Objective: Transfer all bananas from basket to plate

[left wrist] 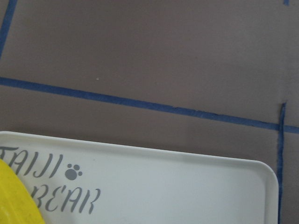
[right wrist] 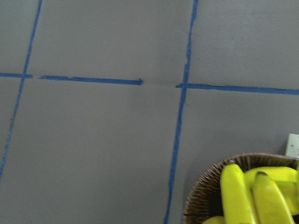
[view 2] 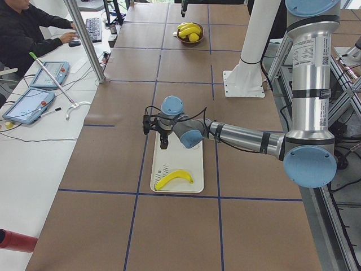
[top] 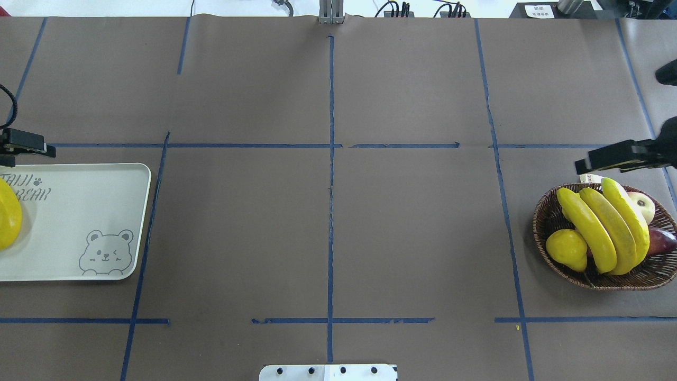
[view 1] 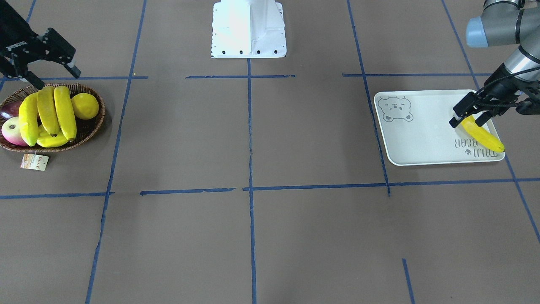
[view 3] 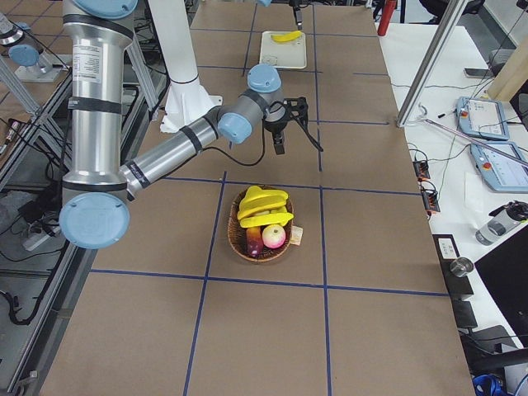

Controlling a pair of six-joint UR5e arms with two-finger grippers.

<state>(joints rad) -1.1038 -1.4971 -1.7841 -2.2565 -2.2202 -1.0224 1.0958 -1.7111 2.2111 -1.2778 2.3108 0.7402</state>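
Three bananas [view 1: 47, 113] lie side by side in the wicker basket [view 1: 92, 129] at the table's right end; they also show in the overhead view as bananas [top: 608, 227] in the basket [top: 542, 211]. My right gripper [view 1: 58, 79] hangs open just beyond the basket's rim, holding nothing. Another banana [view 1: 484, 138] lies flat on the plate [view 1: 417, 131] near its lettered end, and shows as a yellow patch, the banana [left wrist: 14, 203], in the left wrist view. Above that banana's end is my left gripper [view 1: 465, 122], open and holding nothing.
The basket also holds a lemon [view 1: 85, 106], an apple [view 1: 10, 131], a dark purple fruit [view 1: 9, 109] and a stubby yellow fruit under the bananas. A paper tag [view 1: 34, 162] lies by the basket. The robot's white base [view 1: 249, 29] stands mid-table. A person sits at a side desk [view 2: 34, 28].
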